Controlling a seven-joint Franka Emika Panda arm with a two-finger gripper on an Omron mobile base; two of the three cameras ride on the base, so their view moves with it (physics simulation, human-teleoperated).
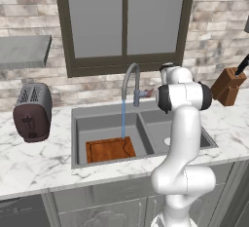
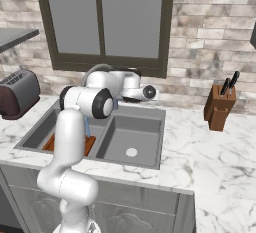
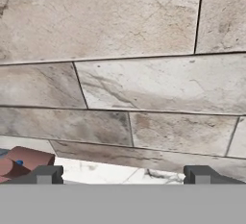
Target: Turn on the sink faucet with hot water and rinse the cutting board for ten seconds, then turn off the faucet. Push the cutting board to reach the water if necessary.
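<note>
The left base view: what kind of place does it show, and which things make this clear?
It looks like a home kitchen, rendered rather than real. A double-basin sink with a gooseneck faucet is set in a marble counter, a toaster stands to the left, and a knife block to the right.

Water (image 1: 123, 119) streams from the sink faucet (image 1: 131, 82) onto the cutting board (image 1: 110, 149).
</note>
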